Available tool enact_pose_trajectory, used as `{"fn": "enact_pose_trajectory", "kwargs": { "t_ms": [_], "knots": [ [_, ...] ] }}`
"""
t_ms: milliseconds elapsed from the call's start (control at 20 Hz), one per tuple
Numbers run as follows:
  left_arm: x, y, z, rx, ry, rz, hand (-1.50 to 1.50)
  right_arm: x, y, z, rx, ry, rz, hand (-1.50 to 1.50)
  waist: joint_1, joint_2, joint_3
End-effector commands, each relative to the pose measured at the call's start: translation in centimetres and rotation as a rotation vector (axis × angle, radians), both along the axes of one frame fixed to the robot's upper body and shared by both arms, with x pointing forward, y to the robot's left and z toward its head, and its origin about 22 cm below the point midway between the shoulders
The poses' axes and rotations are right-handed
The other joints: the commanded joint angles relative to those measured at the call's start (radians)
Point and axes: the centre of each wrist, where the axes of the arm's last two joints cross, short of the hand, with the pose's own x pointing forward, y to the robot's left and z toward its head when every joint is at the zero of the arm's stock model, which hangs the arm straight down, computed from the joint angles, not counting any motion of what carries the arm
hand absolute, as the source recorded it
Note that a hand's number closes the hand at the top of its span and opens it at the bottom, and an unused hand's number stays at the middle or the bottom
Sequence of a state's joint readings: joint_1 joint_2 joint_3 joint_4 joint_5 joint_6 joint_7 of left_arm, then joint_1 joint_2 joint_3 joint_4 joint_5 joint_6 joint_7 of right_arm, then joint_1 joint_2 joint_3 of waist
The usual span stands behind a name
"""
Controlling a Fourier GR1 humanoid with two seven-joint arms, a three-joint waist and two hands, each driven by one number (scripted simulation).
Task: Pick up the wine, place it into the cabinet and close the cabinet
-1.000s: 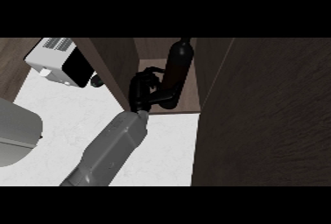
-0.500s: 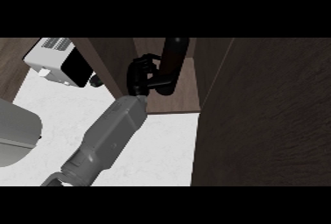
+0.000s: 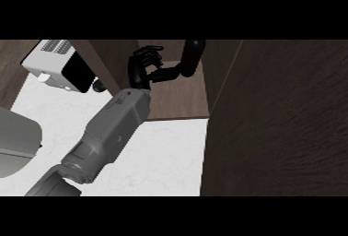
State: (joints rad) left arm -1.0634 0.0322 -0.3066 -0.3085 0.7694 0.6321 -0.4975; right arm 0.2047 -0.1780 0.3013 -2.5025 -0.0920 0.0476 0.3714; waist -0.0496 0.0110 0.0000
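The wine bottle point(image 3: 192, 55) is dark and stands upright inside the open cabinet, on its brown shelf point(image 3: 182, 99). My left hand point(image 3: 141, 69) is just left of the bottle, its forearm reaching in from the lower left. The fingers are spread and lifted off the bottle, with shelf showing between them and it. Only the thumb stretches right and meets the bottle's lower part. The bottle's base shows at the tip of the thumb. My right hand does not show.
The cabinet's dark wooden door point(image 3: 285, 115) stands open and fills the right side. A white and black appliance point(image 3: 58, 64) sits at the upper left. A grey rounded object point(image 3: 17, 138) lies at the left edge on the white counter point(image 3: 163, 156).
The arm carried the bottle deeper into the cabinet. The fingers, curled round the bottle a second ago, have come away from it.
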Motion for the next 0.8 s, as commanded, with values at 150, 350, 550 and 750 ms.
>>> {"fn": "enact_pose_trajectory", "kwargs": {
  "t_ms": [150, 350, 550, 750],
  "knots": [
    [1.4, 0.6, 1.6, 0.185, -0.009, 0.084, -1.5, -2.7, -0.6, 2.1, 0.05, -0.041, 0.077, -1.5, -0.023, 0.005, 0.001],
    [0.6, 2.6, -1.0, 0.196, 0.028, 0.095, -1.5, -2.9, -0.5, 2.2, 0.06, -0.047, 0.076, -1.5, -0.021, 0.009, -0.001],
    [1.4, 3.5, 0.1, 0.203, 0.046, 0.103, -1.5, -2.0, 0.0, 1.9, 0.073, -0.018, 0.084, -1.5, -0.011, 0.01, -0.001],
    [1.6, 4.7, 0.3, 0.249, 0.03, 0.133, -1.5, -3.0, -0.1, 2.0, 0.057, -0.039, 0.07, -1.5, -0.014, 0.005, -0.001]
  ]
}}
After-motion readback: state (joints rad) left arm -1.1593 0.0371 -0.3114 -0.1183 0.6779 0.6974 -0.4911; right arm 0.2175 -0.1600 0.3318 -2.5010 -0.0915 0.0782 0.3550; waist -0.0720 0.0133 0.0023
